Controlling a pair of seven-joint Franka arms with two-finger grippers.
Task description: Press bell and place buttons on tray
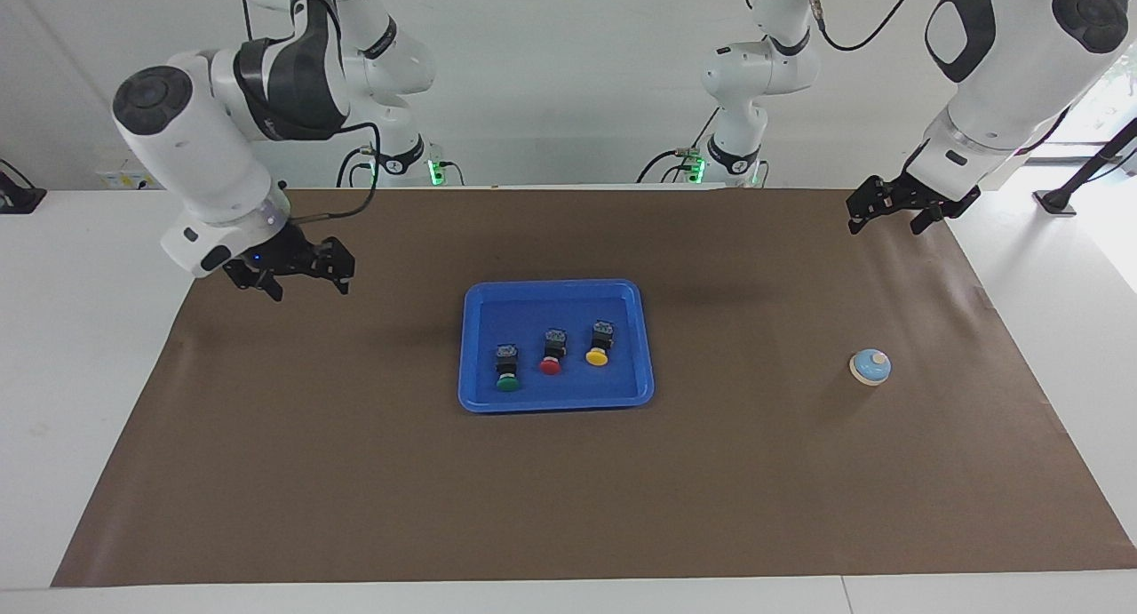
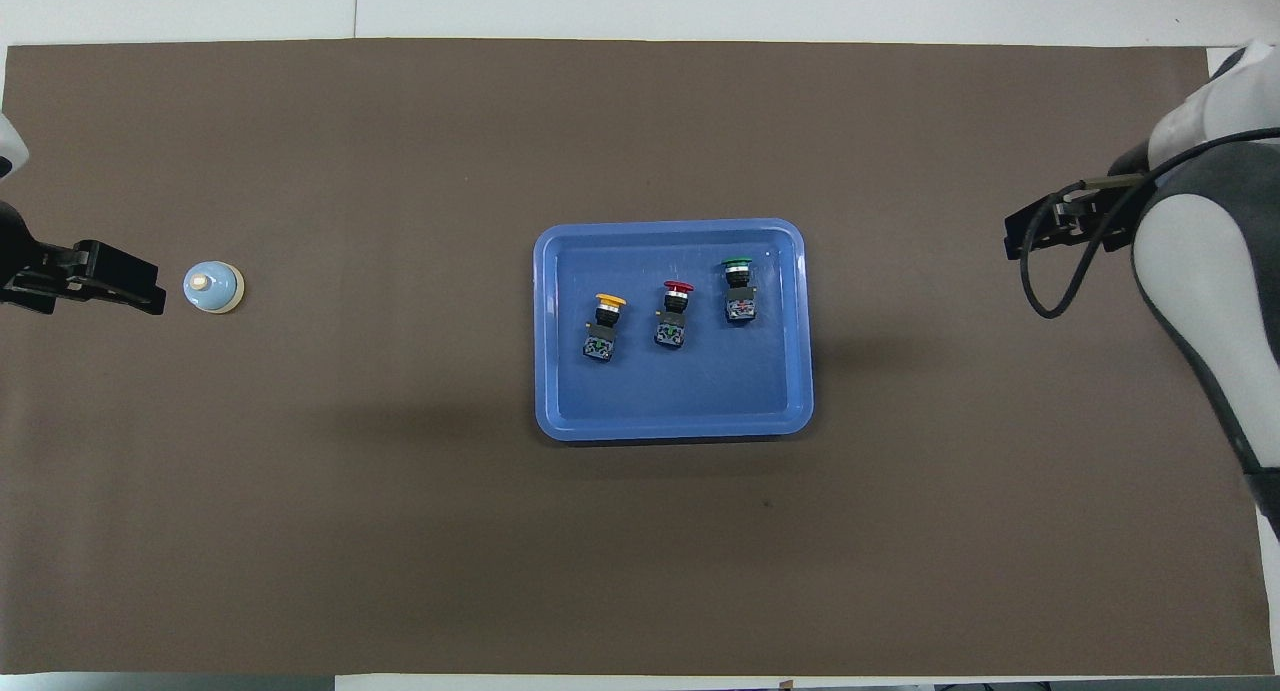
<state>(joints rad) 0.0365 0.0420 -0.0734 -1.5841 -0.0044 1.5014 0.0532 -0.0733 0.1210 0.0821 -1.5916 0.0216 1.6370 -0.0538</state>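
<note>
The blue tray (image 1: 475, 392) (image 2: 670, 411) lies in the middle of the brown mat. In it lie three buttons side by side, caps pointing away from the robots: green (image 1: 507, 370) (image 2: 738, 289), red (image 1: 552, 352) (image 2: 673, 313) and yellow (image 1: 600, 343) (image 2: 604, 325). The light-blue bell (image 1: 870, 366) (image 2: 213, 287) stands alone on the mat toward the left arm's end. My left gripper (image 1: 888, 225) (image 2: 150, 293) hangs open and empty above the mat's edge, apart from the bell. My right gripper (image 1: 306, 290) (image 2: 1012, 241) hangs open and empty over the mat at the right arm's end.
The brown mat (image 1: 568, 507) covers most of the white table (image 1: 80, 347). Both arms' bodies stand at the robots' edge of the table. Cables (image 2: 1050, 291) hang by the right wrist.
</note>
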